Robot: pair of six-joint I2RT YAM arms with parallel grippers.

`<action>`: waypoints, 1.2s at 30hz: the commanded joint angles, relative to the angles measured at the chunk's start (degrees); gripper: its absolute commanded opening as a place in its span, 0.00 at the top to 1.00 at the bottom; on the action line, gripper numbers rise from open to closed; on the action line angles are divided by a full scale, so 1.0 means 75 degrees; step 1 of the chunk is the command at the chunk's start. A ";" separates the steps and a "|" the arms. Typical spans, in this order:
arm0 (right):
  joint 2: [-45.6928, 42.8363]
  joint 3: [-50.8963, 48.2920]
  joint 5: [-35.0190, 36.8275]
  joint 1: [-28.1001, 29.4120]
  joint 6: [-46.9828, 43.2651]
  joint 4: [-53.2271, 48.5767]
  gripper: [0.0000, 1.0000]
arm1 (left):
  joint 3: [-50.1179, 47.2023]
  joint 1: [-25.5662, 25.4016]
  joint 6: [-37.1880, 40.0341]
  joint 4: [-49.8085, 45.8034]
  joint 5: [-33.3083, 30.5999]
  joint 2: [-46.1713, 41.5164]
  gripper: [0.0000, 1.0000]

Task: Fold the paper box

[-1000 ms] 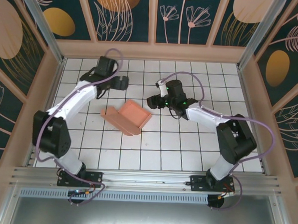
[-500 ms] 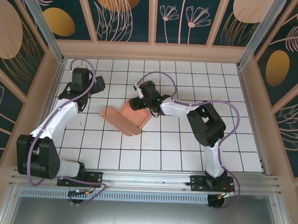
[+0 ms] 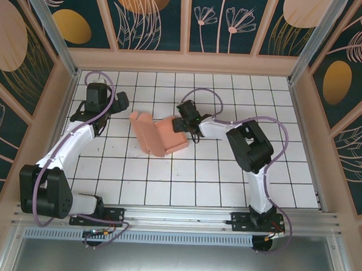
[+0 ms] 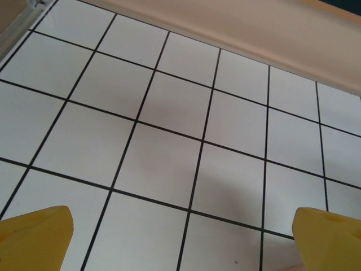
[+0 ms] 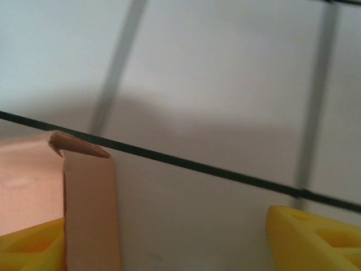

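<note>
Paper box has swung round since half second ago, flap end now up-left. Your right gripper at its far-right corner, jaws apart, box wall beside one finger, nothing clamped. Your left gripper stays wide open, empty, well apart. Folding barely advanced.

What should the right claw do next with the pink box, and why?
Probably close the right claw on the upright wall of the paper box: that wall stands between its open fingers, close beside one, not yet pinched.
</note>
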 commanded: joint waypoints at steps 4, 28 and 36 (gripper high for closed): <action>-0.1616 -0.1585 0.0563 -0.0617 0.1258 0.0537 0.26 | 0.0058 0.0032 -0.0296 0.0516 0.0663 0.0388 0.01; -0.1275 0.0216 -0.4588 -0.2490 -0.6186 -0.2250 0.47 | -0.1392 0.0029 0.0517 0.1259 0.1906 -0.0041 0.01; -0.0064 0.1590 -0.3676 -0.2037 -0.6560 -0.3288 0.70 | -0.2035 0.0032 0.0523 0.1470 0.1840 -0.0257 0.01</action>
